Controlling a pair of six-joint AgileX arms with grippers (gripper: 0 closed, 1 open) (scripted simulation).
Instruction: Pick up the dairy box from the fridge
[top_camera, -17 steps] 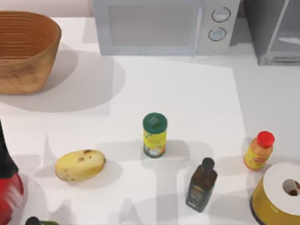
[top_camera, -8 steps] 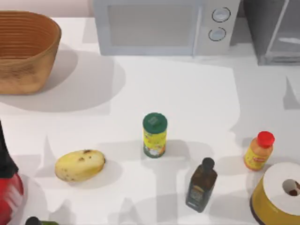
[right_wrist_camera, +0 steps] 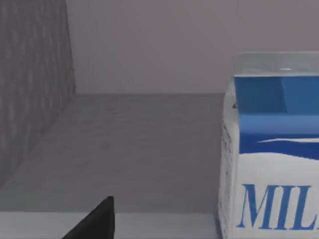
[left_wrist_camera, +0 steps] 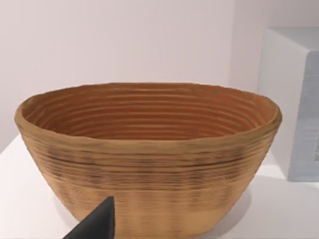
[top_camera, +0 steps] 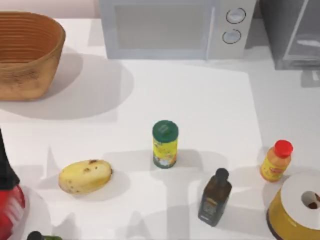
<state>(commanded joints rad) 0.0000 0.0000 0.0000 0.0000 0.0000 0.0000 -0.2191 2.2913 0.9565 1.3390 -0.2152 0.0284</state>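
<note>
At the counter's far right corner, inside the fridge (top_camera: pixel 292 35), the dairy box (right_wrist_camera: pixel 271 159) is standing upright; I'm facing my right tool toward it for a grasp, grip state untellable. Left arm is idling near the basket (left_wrist_camera: pixel 149 154).

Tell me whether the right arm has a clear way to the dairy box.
Probably yes: in the right wrist view the dairy box stands upright on the grey fridge floor, with nothing between it and the camera.

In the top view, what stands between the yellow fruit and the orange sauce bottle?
The green-lidded yellow can stands between the yellow fruit and the orange sauce bottle.
</note>
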